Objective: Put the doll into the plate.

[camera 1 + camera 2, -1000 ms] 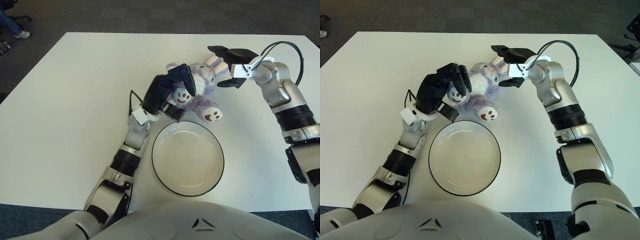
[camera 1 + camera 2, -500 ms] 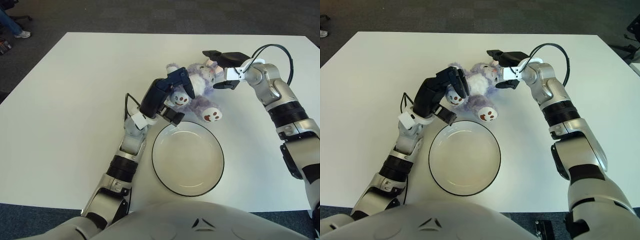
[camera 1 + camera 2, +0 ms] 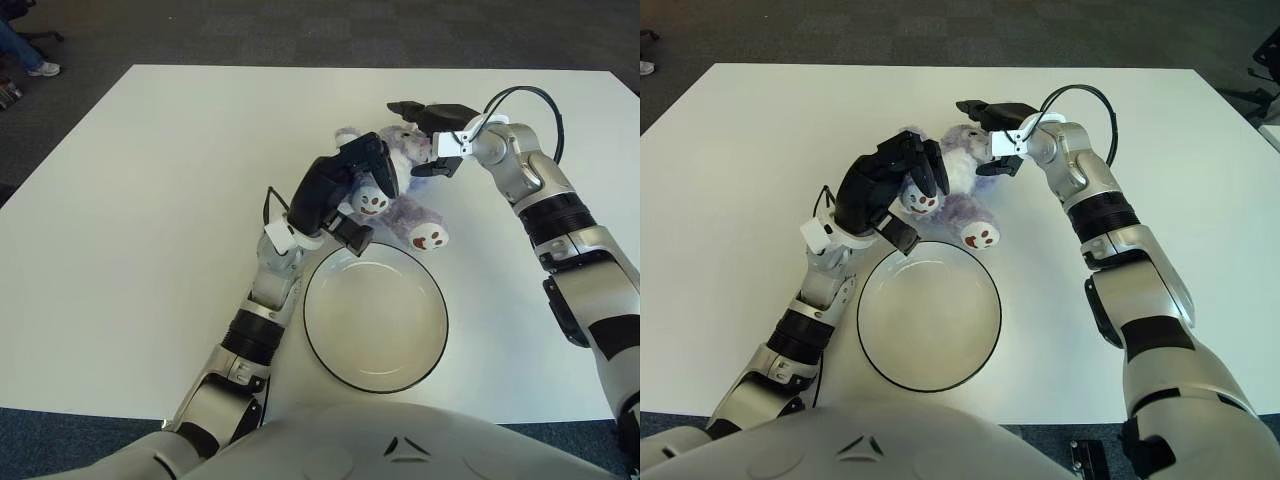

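A purple plush bunny doll [image 3: 402,196] lies on the white table just beyond the plate [image 3: 312,330], a white round plate with a dark rim. My left hand [image 3: 368,208] reaches over the plate's far left rim. Its fingers curl over the doll's near leg and body, with the thumb below the foot. My right hand [image 3: 408,138] is at the doll's head from the right, fingers spread above and below the head and ears. The doll rests on the table, outside the plate.
The white table [image 3: 150,200] runs wide to the left and right of the hands. Its far edge borders dark carpet. A black cable [image 3: 530,100] loops over my right wrist. A person's foot [image 3: 40,66] shows at the far left.
My right hand has moved left up to the doll's head. My left hand has stayed curled around the doll's near leg. The doll has barely shifted.
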Action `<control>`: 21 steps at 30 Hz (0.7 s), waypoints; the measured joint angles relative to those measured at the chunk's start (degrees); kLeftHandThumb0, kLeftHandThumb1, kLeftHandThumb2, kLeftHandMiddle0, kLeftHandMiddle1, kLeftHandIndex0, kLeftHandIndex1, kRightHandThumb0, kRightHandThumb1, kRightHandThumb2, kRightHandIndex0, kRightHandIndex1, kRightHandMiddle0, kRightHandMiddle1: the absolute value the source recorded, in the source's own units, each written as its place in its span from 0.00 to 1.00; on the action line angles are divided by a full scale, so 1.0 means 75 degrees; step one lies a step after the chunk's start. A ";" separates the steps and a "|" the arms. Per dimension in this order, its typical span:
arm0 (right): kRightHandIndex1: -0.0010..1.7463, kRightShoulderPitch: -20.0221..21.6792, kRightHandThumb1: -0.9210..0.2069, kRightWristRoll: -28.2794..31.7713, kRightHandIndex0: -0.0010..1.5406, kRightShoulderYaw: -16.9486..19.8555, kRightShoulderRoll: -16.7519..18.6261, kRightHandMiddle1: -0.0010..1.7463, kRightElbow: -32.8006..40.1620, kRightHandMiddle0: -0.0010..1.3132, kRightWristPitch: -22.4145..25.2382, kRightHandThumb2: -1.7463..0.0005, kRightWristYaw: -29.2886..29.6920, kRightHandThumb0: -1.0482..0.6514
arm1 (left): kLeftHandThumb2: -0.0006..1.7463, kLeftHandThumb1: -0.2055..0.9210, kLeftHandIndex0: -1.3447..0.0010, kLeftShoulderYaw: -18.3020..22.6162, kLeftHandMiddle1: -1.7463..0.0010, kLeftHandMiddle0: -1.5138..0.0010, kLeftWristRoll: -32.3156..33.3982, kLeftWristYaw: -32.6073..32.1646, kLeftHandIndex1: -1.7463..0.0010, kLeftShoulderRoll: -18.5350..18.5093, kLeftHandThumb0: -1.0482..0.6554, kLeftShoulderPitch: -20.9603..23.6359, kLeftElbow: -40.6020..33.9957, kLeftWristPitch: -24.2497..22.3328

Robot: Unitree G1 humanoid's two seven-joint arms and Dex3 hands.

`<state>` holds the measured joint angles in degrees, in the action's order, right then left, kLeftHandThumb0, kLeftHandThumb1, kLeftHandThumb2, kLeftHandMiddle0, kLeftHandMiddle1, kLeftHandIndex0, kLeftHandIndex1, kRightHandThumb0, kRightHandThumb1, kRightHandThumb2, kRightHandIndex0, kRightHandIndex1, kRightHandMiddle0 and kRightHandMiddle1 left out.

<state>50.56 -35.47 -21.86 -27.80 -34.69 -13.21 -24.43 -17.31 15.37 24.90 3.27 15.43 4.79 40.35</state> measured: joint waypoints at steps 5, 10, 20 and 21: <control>0.26 0.0048 0.70 0.0005 0.11 -0.0044 0.0065 0.00 -0.0236 0.00 -0.0237 0.31 0.0091 0.59 | 0.84 0.35 0.56 0.0007 0.00 0.61 0.0140 0.0116 0.01 0.0129 0.61 0.0000 -0.0004 -0.0112; 0.25 0.0048 0.71 -0.0004 0.11 -0.0166 0.0081 0.00 -0.0410 0.00 -0.0395 0.30 0.0146 0.60 | 0.83 0.36 0.57 0.0047 0.00 0.62 0.0131 0.0198 0.01 0.0227 0.61 0.0000 0.0054 -0.0034; 0.25 0.0050 0.70 -0.0007 0.13 -0.0307 0.0081 0.00 -0.0476 0.00 -0.0422 0.29 0.0130 0.63 | 0.81 0.38 0.58 0.0154 0.00 0.63 0.0117 0.0294 0.01 0.0407 0.61 0.0027 0.0281 0.0188; 0.24 0.0050 0.70 -0.0005 0.13 -0.0309 0.0081 0.00 -0.0480 0.00 -0.0431 0.29 0.0123 0.63 | 0.81 0.38 0.58 0.0160 0.00 0.63 0.0113 0.0295 0.01 0.0419 0.61 0.0033 0.0292 0.0199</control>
<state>50.93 -35.50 -24.18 -27.19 -38.29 -16.44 -23.51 -16.11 16.21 27.12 6.41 15.68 6.98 41.84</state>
